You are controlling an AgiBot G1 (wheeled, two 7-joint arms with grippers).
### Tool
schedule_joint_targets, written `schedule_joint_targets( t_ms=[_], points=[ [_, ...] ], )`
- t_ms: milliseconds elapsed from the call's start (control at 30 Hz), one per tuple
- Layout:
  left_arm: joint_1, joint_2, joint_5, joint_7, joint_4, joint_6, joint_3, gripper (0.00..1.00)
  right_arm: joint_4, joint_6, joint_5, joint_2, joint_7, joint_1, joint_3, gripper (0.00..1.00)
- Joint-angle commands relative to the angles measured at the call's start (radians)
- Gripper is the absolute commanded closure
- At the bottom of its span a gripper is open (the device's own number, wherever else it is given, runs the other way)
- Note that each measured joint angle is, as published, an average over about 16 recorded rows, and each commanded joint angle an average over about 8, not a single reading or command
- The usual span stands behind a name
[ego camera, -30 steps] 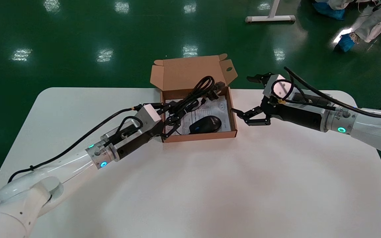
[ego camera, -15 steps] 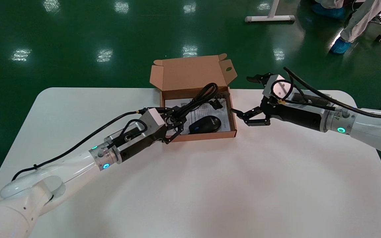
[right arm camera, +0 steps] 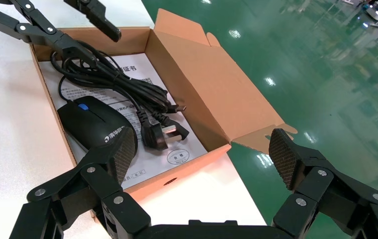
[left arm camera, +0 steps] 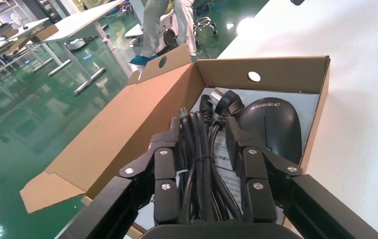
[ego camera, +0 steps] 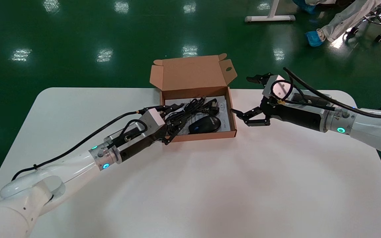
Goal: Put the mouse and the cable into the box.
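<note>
While the left gripper [ego camera: 176, 117] sits at the 8 o'clock corner of the box [ego camera: 203, 136], its jaws are released: spread, with the cable [ego camera: 193, 107] bundle running between them and one finger lying on it. The box is open on the white desk [ego camera: 210, 185], at 12 o'clock close to the far edge. The mouse [ego camera: 205, 124] is inside, black, at the box's 5 o'clock, on a printed paper sheet [ego camera: 223, 106] that covers the floor of the box. The cable is inside too, running from 8 o'clock toward 1 o'clock across the sheet, plug [right arm camera: 159, 133] end just beside the mouse. The right gripper [ego camera: 240, 96] is at the box's 3 o'clock, outside the wall, jaws wide apart, gripping nothing. The lid [ego camera: 190, 71] stands up at 12 o'clock, past the desk edge. Green floor [ego camera: 78, 33] beyond.
</note>
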Motion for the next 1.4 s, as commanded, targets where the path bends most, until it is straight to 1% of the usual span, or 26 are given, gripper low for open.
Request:
schedule_joint_targets(
  t_ms=[33, 200, 333, 433, 533, 700, 800, 1400],
  points=[
    [0.003, 0.001, 0.001, 0.001, -0.001, -0.002, 0.001, 0.0, 0.001, -0.001, -0.003, 0.0, -0.002, -0.001, -0.002, 0.0],
    [-0.011, -0.012, -0.017, -0.006, -0.015, 0.014, -0.012, 0.0, -0.009, 0.017, 0.039, -0.004, 0.02, 0.007, 0.027, 0.0],
    [-0.022, -0.029, -0.067, -0.016, -0.04, 0.05, -0.046, 0.0, -0.022, 0.049, 0.117, -0.02, 0.043, 0.012, 0.081, 0.0],
    [-0.019, -0.033, -0.097, -0.02, -0.053, 0.07, -0.067, 0.0, -0.035, 0.046, 0.183, -0.044, 0.066, -0.002, 0.127, 0.0],
    [-0.015, -0.039, -0.116, -0.028, -0.064, 0.079, -0.078, 0.0, -0.044, 0.052, 0.225, -0.066, 0.085, -0.016, 0.154, 0.0],
    [-0.005, -0.073, -0.139, -0.094, -0.124, 0.097, -0.082, 0.0, -0.031, 0.057, 0.29, -0.08, 0.15, -0.053, 0.188, 0.0],
    [0.007, -0.105, -0.145, -0.157, -0.18, 0.112, -0.075, 0.0, 0.017, 0.029, 0.317, -0.068, 0.198, -0.086, 0.198, 0.0],
    [0.079, -0.292, -0.181, -0.524, -0.511, 0.201, -0.03, 0.0, 0.408, -0.067, 0.365, 0.112, 0.453, -0.222, 0.171, 0.0]
  ],
)
